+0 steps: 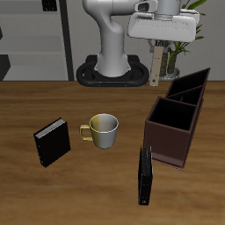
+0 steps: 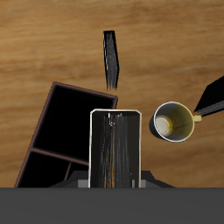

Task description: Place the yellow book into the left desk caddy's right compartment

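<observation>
My gripper (image 1: 156,46) is shut on the yellow book (image 1: 156,67), a thin tan book that hangs upright from the fingers, high above the table. In the wrist view the book (image 2: 116,149) fills the middle between the fingers, page edges toward the camera. The left desk caddy (image 1: 176,132), a maroon-brown open box with an inner divider, stands below the book and nearer the table's front edge. Seen from the wrist, the caddy (image 2: 52,96) lies beside and partly under the book, with both compartments open and dark.
A blacker part of the caddy (image 1: 192,84) stands just behind the maroon one. A yellow mug (image 1: 104,130) (image 2: 175,121) sits beside the caddy. A tall black book (image 1: 145,175) (image 2: 111,58) stands before the caddy. A black square book (image 1: 51,141) (image 2: 210,94) stands beside the mug.
</observation>
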{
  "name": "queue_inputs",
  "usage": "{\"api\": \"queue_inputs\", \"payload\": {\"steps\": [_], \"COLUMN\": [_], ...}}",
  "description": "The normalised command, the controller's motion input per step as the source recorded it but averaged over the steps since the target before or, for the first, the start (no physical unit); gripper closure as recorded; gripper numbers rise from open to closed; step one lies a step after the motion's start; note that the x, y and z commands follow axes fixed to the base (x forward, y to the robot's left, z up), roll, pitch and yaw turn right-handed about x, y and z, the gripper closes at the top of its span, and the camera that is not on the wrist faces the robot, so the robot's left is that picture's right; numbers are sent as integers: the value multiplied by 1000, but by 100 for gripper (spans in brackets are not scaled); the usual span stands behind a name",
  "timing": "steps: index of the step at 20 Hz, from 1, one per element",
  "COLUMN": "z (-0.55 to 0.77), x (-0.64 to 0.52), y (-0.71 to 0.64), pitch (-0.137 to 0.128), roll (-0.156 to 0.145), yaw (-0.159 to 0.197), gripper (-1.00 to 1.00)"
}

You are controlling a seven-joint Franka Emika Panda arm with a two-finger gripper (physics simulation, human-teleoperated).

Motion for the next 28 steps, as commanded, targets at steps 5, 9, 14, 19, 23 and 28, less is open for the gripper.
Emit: {"api": "queue_inputs", "payload": {"steps": [5, 9, 14, 19, 23, 28], "z": [-38, -70, -112, -123, -62, -80], "x": [249, 151, 155, 66, 39, 75], "y": [146, 110, 227, 339, 230, 87], "pitch": [-10, 17, 15, 18, -14, 4], "roll": [9, 9, 23, 52, 34, 9], "yaw": [-1, -14, -8, 3, 15, 15], "gripper": [100, 100, 100, 100, 100, 100]}}
